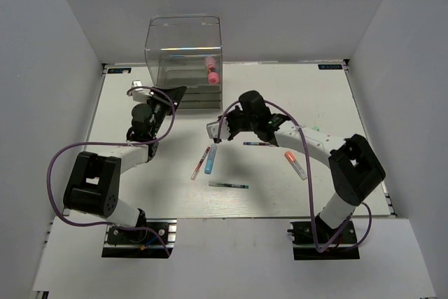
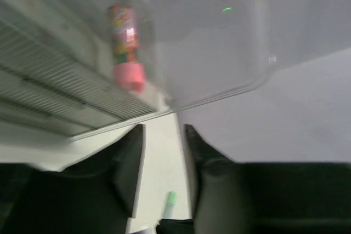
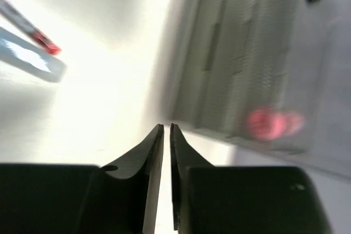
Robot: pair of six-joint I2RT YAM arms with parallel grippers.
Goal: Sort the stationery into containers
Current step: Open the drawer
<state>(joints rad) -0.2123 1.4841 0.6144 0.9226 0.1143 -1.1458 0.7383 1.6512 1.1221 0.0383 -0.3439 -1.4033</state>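
The clear box point(image 1: 183, 47) stands at the table's back with shallow drawers at its base; the chunky pink tube point(image 1: 212, 70) lies inside it on the right. My left gripper point(image 1: 168, 97) is open just in front of the drawers. In the left wrist view its gripper point(image 2: 163, 130) frames bare table, with the pink tube point(image 2: 127, 47) behind the box wall. My right gripper point(image 1: 213, 131) is shut and empty, right of the box's front corner. A thin red pen point(image 1: 201, 161), light-blue marker point(image 1: 210, 161), teal pen point(image 1: 228, 185), dark pen point(image 1: 255, 143) and orange-capped marker point(image 1: 295, 164) lie on the table.
In the right wrist view the gripper point(image 3: 166, 126) points at the drawers point(image 3: 236, 69), with the red pen point(image 3: 38, 36) and light-blue marker point(image 3: 33, 61) at upper left. A small green-tipped thing point(image 2: 170, 204) shows low between my left fingers. White walls enclose the table.
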